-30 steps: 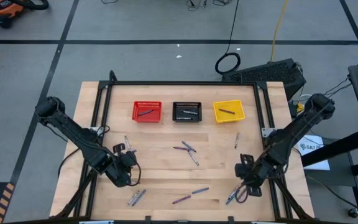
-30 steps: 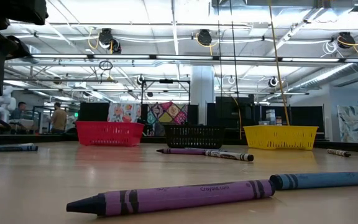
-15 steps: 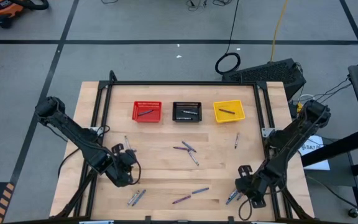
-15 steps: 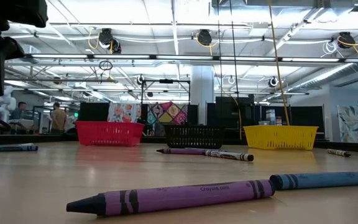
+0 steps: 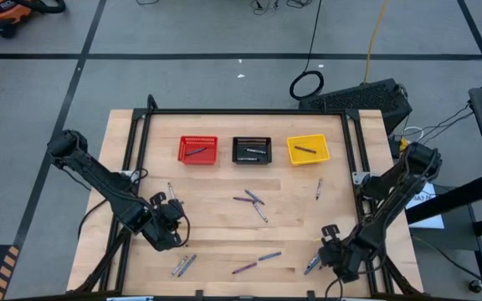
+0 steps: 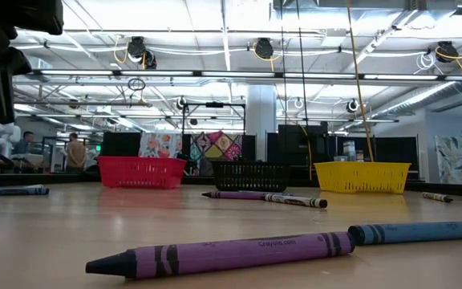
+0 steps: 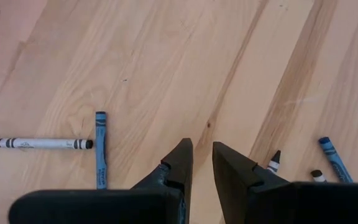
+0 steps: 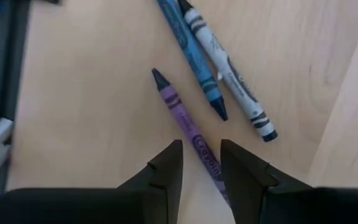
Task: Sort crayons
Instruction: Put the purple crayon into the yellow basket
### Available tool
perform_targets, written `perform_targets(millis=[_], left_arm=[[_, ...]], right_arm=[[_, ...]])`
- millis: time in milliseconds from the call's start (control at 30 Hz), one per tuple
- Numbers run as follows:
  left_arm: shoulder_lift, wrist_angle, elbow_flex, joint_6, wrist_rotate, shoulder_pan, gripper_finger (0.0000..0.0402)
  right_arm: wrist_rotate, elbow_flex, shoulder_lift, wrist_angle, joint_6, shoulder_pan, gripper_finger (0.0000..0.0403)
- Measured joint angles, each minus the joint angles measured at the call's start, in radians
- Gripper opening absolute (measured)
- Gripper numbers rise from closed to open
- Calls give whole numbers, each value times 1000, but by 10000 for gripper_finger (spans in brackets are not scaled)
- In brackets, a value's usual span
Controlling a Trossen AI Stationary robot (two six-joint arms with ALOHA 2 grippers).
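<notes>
Three square baskets stood in a row at the far side of the table (image 5: 224,226): a red basket (image 5: 197,150), a black basket (image 5: 251,150) and a yellow basket (image 5: 307,149), each with a crayon or two lying inside; the other crayons lay scattered over the pale wood, a couple near the left pincer (image 5: 172,211), a pair (image 5: 182,265) by the near edge, a small cluster (image 5: 253,201) in the middle, a purple crayon (image 5: 243,268) and a blue crayon (image 5: 269,256) nearer the front, a lone one (image 5: 318,188) towards the right, and several at the right front corner. The left arm waited low over the left side of the table, its pincer's jaws apart by a narrow gap with nothing between them; a grey crayon (image 7: 41,143) and a blue one (image 7: 100,149) lay touching at a right angle ahead of it. The right pincer (image 8: 201,163) hovered over the right front corner, jaws slightly open and gripping nothing, astride a purple crayon (image 8: 185,126); just beside it lay a blue crayon (image 8: 192,56) and a grey one (image 8: 229,74). A black frame (image 5: 241,111) edged the table; beyond it lay grey floor and cables; in the low view a person (image 6: 75,152) stood far off in the hall.
</notes>
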Motion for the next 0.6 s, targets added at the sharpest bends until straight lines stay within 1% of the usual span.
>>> perform_targets(millis=[133,400,600], left_arm=[[0,-1,0,0,-1,0,61],[0,-5,0,1,-15,0,61],[0,-9,0,1,-19,0,61]], right_arm=[[-8,0,24,-3,-18,0,96],[-7,0,25,-17,-88,1,94],[-7,1,25,-51,-96,9,68]])
